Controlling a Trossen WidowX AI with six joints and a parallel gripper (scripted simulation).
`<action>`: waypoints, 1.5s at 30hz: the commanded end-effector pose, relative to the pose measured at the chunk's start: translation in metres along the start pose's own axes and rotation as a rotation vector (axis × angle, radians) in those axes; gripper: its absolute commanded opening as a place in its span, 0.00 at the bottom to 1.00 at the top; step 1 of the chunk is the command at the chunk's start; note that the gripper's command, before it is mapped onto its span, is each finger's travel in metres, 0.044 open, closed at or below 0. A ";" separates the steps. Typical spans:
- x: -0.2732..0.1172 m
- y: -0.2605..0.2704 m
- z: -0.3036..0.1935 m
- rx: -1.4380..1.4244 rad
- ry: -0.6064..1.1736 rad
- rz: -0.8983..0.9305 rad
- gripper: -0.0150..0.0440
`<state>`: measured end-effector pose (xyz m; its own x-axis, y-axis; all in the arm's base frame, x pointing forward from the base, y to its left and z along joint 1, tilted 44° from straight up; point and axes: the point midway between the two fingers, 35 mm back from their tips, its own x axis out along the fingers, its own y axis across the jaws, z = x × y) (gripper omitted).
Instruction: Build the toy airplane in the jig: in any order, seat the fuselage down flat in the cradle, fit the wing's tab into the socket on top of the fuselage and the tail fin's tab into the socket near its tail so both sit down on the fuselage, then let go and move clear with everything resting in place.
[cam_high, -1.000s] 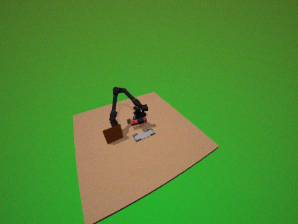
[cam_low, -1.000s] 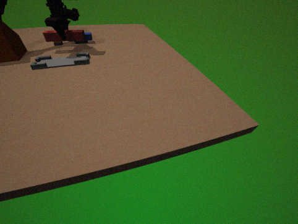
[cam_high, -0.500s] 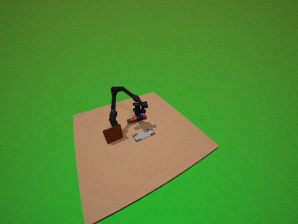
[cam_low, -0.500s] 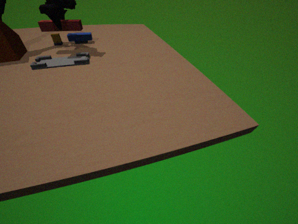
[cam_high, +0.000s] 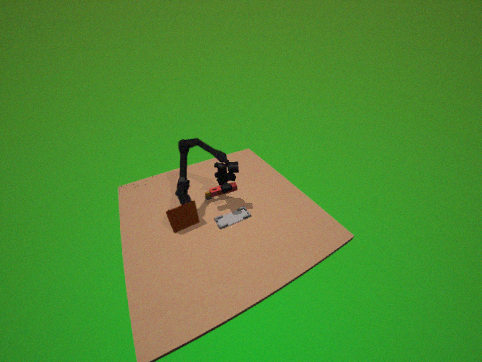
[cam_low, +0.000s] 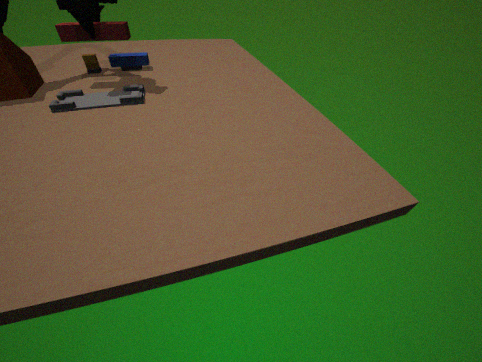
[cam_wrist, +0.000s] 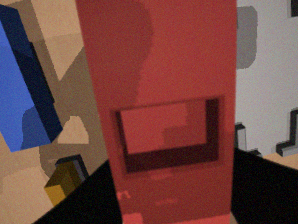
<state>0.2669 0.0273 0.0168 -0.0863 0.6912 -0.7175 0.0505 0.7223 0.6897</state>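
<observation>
"Fuselage (cam_high: 233, 187) (cam_low: 111, 31) (cam_wrist: 195, 60) first, then? What does the top view give?"
"The gripper (cam_high: 226, 186) (cam_low: 92, 34) clasps it above the wooden table (cam_high: 240, 280) (cam_low: 225, 165) (cam_wrist: 17, 182), beside the pale cradle (cam_high: 233, 218) (cam_low: 97, 99) (cam_wrist: 270, 95). I judge the lift is done and the carry next."
"And the exterior view?"
"The red bar hangs roughly level, well apart from the cradle, a flat plate with raised, dark grey corner brackets. Behind it wait the blue wing (cam_low: 129, 60) (cam_wrist: 20, 95), a slab on a narrower dark tab, and the yellow fin (cam_low: 91, 63) (cam_wrist: 64, 181), small and blocky. Neither is fitted."
"The wrist view?"
"Smooth, matte red sides, black fingers on both, and a crisp rectangular socket facing up. The next move should bring it over the cradle, match the long axes, then lower it flat between the brackets."
</observation>
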 end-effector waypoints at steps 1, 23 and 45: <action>0.002 -0.011 0.004 -0.005 -0.004 -0.006 0.25; 0.028 -0.075 0.014 -0.010 -0.005 -0.011 0.25; 0.061 -0.137 0.009 -0.015 -0.006 -0.010 0.25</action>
<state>0.2636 -0.0250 -0.1143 -0.0858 0.6881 -0.7206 0.0428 0.7251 0.6873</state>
